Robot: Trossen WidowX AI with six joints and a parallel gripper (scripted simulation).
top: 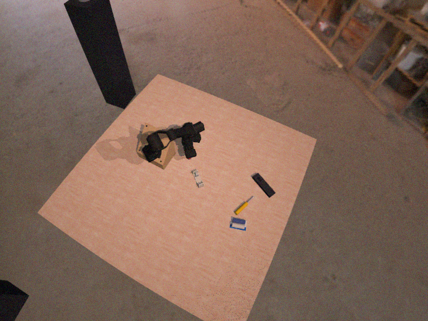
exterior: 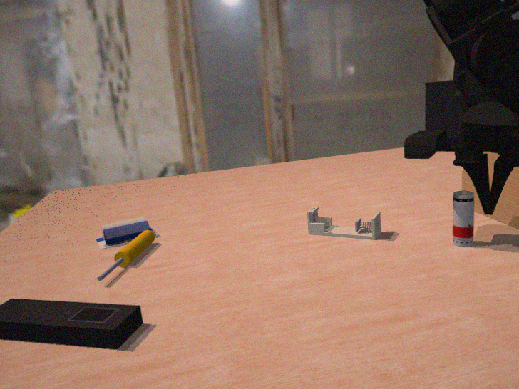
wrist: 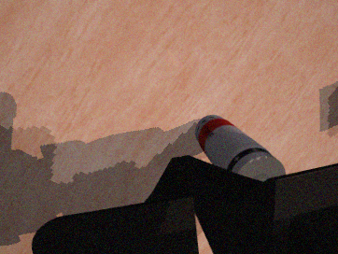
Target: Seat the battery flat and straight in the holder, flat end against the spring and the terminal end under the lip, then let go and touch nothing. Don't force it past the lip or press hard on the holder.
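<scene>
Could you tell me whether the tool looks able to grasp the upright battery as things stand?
Probably not yet: the tool hangs just beside the standing battery with nothing between them, but its fingers are shut and would need to open first.

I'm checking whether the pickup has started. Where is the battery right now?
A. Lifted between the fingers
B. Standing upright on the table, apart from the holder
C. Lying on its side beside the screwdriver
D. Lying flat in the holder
B: the battery stands on end on the table, right of the unfilled holder, with the shut gripper close beside it, holding nothing.
</scene>
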